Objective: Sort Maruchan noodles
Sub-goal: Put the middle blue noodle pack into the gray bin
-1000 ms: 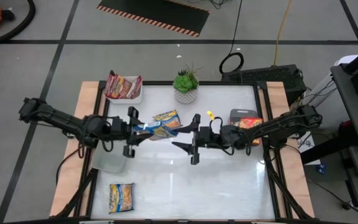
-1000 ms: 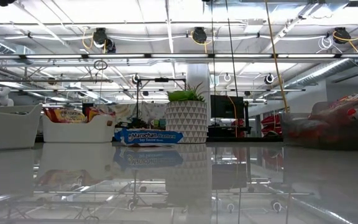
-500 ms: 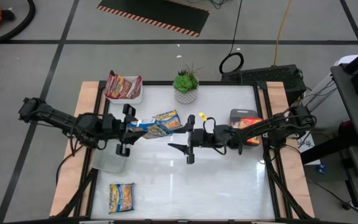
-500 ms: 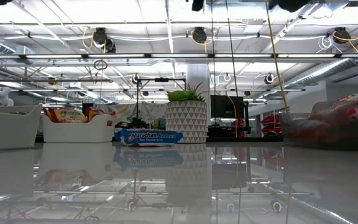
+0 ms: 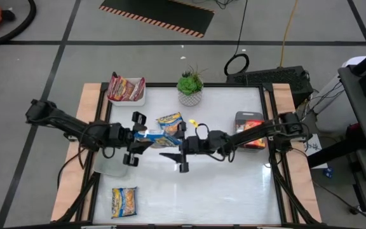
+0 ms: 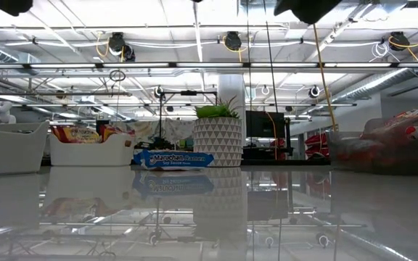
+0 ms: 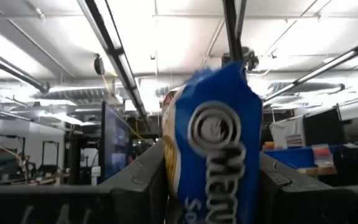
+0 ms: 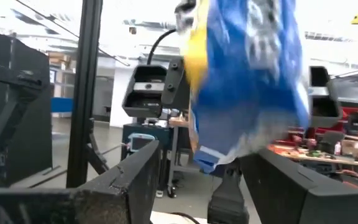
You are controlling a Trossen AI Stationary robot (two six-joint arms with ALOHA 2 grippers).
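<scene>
Left end effector [image 5: 140, 135] and right end effector [image 5: 178, 147] raised mid-table, facing each other, right's fingers spread

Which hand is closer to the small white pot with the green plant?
Right. The right hand sits just in front of the white plant pot; the left hand, gripping a blue-and-yellow crinkly noodle packet, is farther to the left.
</scene>
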